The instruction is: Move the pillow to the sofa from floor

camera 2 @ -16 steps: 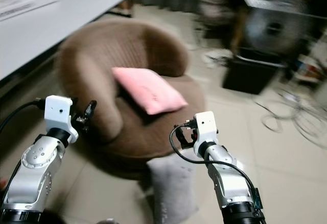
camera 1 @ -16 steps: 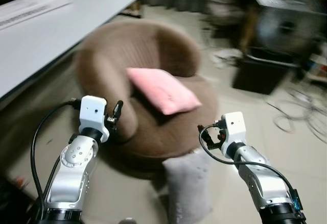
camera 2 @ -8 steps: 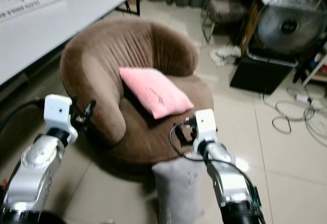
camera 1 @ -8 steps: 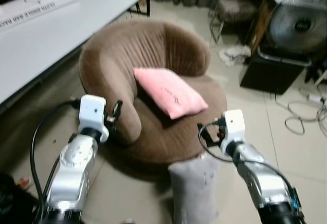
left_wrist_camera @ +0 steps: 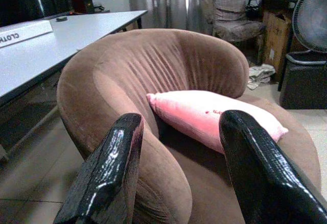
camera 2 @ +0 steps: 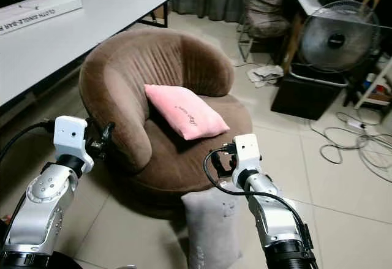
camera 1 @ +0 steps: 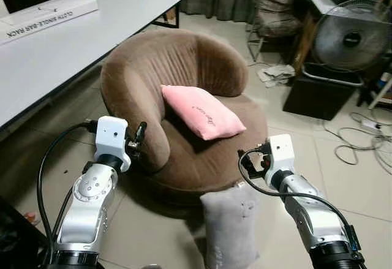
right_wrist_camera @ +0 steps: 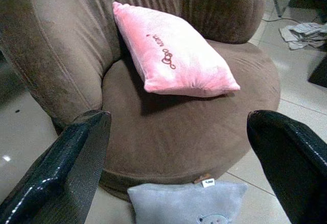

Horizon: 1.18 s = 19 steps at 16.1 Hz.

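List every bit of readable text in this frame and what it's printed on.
"CLOTH SINGLE BAR RACK" on the long white box on the table.
Dark script on the pink pillow: too stylised to read.
Small tag on the grey pillow: too small to read.

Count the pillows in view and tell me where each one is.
2. The pink pillow lies on the brown sofa, leaning on its backrest. The grey pillow stands on the floor against the sofa's front edge.

plush grey pillow (camera 1: 231, 226), ribbed velvety sofa (camera 1: 184, 60)
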Motion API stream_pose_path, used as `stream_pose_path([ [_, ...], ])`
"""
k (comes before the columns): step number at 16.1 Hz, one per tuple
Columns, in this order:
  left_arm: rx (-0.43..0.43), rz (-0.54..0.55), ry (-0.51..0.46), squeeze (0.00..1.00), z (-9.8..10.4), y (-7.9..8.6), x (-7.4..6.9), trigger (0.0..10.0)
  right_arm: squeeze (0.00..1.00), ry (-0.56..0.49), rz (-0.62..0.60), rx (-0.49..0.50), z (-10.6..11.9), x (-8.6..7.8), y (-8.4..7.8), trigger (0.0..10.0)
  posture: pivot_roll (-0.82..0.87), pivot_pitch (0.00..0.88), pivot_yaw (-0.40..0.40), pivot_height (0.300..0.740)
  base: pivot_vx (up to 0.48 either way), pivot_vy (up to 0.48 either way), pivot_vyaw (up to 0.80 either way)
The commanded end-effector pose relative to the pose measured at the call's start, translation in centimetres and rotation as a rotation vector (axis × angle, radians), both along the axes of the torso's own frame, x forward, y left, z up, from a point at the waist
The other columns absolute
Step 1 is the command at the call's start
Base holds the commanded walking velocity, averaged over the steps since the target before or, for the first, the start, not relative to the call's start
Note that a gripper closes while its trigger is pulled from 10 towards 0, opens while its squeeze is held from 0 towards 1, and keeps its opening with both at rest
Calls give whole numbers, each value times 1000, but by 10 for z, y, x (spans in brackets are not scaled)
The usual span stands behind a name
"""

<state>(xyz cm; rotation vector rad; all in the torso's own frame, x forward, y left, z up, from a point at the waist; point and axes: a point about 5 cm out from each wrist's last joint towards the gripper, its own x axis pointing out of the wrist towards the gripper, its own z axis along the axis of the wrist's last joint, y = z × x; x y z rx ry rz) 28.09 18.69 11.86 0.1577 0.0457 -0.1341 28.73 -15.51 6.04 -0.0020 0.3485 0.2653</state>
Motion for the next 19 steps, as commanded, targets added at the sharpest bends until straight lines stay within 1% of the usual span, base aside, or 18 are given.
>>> stream_pose_path([
  [1,10,-13,-1,0,-1,-2,-1,10000,0,-16,-9,-21,4,5,-3,10000,118,0,-36,740,0,0,0],
  [3,8,-9,0,0,0,-2,-1,10000,0,-16,-4,-20,3,4,-2,10000,120,0,-35,740,0,0,0],
  [4,-4,11,7,0,-1,0,-1,10000,0,-17,3,-13,3,4,1,10000,120,0,-35,740,0,0,0],
  [6,2,31,17,0,-3,3,0,10000,0,-14,1,-33,1,5,3,10000,118,0,-35,740,0,0,0],
  [9,14,26,14,0,-4,3,-2,10000,0,-23,3,-24,2,4,6,10000,124,0,-36,740,0,0,0],
  [11,27,13,19,0,-5,1,-2,10000,0,-19,-11,-30,1,4,3,10000,120,0,-29,740,0,0,0],
  [13,17,25,29,0,-5,3,0,10000,0,-14,-25,-30,-1,2,2,10000,116,0,-24,740,0,0,0],
  [16,34,22,17,0,-4,3,2,10000,0,-8,-31,-33,-2,1,0,10000,113,0,-24,740,0,0,0],
  [17,48,16,15,0,-3,3,2,10000,0,-7,-32,-36,-2,1,-1,10000,113,0,-24,740,0,0,0],
  [19,50,13,19,0,-4,3,1,10000,0,-7,-41,-41,-1,3,-3,10000,116,0,-26,740,0,0,0],
])
